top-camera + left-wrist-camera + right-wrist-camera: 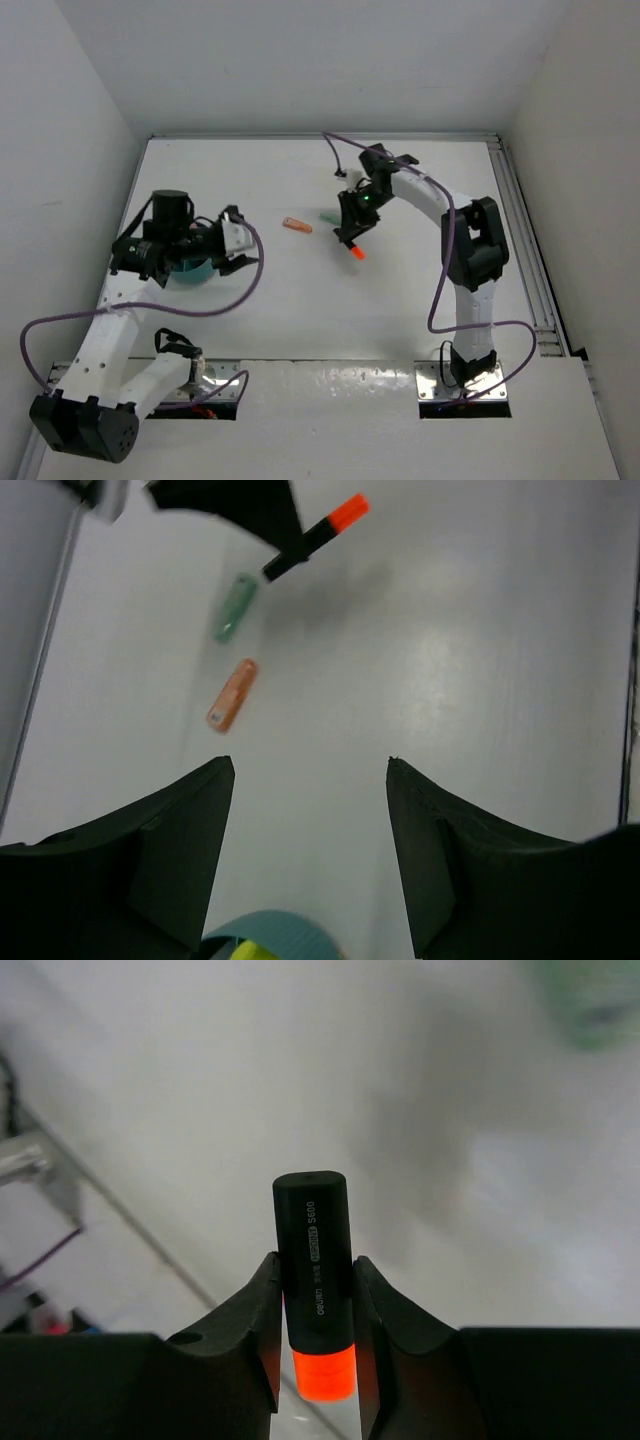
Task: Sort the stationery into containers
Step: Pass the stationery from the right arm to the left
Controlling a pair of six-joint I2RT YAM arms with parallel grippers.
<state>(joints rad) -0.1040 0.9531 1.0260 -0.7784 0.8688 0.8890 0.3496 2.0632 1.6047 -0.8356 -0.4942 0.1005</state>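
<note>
My right gripper [350, 238] is shut on a black highlighter with an orange cap [357, 252] and holds it above the table; in the right wrist view the gripper [312, 1263] clamps the black barrel [312, 1230], cap toward the camera. An orange pen [296, 226] and a mint green pen [328, 217] lie on the table just left of it. My left gripper [232, 245] is open and empty, up to the right of the teal bowl [190, 270]. The left wrist view shows the bowl's rim [275, 927] below the open gripper [310, 770], something yellow [247, 950] inside, and both pens [232, 694] [236, 607] ahead.
White walls enclose the table on the left, back and right. A metal rail [525, 235] runs along the right side. Purple cables [240, 290] loop from both arms near the front edge.
</note>
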